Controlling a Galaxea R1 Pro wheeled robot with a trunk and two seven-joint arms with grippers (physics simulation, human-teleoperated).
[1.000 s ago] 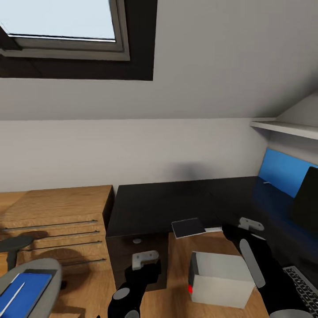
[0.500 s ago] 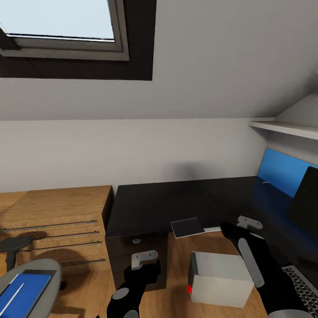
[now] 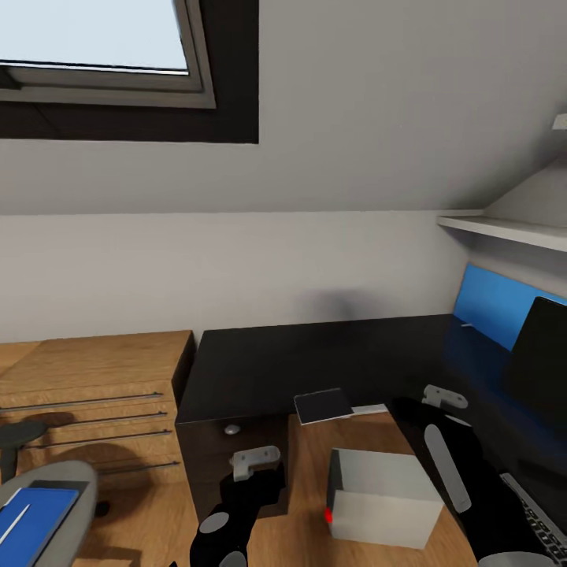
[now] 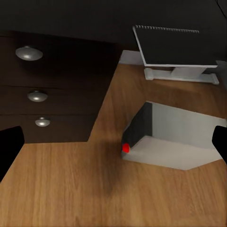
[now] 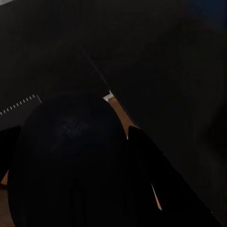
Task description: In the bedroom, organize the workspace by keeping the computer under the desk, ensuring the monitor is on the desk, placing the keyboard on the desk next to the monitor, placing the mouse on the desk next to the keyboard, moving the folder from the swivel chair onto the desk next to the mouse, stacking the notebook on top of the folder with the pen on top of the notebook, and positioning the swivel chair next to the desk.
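Observation:
The computer (image 3: pixel 383 498) lies on the wood floor, its red light (image 4: pixel 126 148) facing my left gripper (image 3: pixel 256 479), which hangs open above the floor. The notebook (image 3: pixel 323 405) rests where the black surfaces meet, over the desk's white foot (image 4: pixel 179 74). My right gripper (image 3: pixel 442 408) hovers at the desk (image 3: pixel 465 366) edge, shut on a dark rounded mouse (image 5: pixel 71 151). The monitor (image 3: pixel 542 358) stands on the desk before the blue panel (image 3: pixel 488 303), with the keyboard (image 3: pixel 543 521) at the lower right. The folder (image 3: pixel 31 516) lies on the swivel chair (image 3: pixel 75 484), lower left.
A black drawer cabinet (image 3: pixel 252 370) with round knobs (image 4: pixel 28 53) stands left of the desk. A low light-wood bench (image 3: pixel 87 394) with drawers stands against the back wall, at the left. A white shelf (image 3: pixel 512 230) hangs above the desk, under a sloped ceiling with a window (image 3: pixel 94 47).
The whole picture has slid left, so the camera has turned slightly right. More of the monitor shows and less of the chair. Both arms hold the same pose.

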